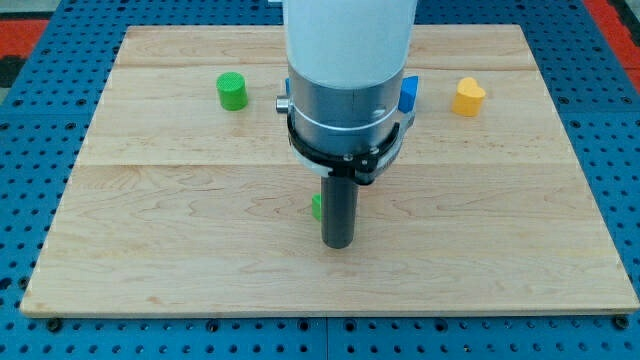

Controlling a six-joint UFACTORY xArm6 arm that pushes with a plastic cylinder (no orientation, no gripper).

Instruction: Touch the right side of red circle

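Note:
No red circle shows in the camera view; the arm may hide it. My tip [338, 243] rests on the wooden board [150, 250] just below the view's middle. A small green block [316, 207], shape unclear, peeks out from behind the rod's left side, touching or nearly touching it. A green cylinder [231, 90] stands at the upper left. A blue block [409, 94] is partly hidden behind the arm's right edge. A yellow heart-like block [468, 96] sits at the upper right.
The arm's white and grey body [345, 80] covers the board's upper middle. The board lies on a blue pegboard surface [30, 200].

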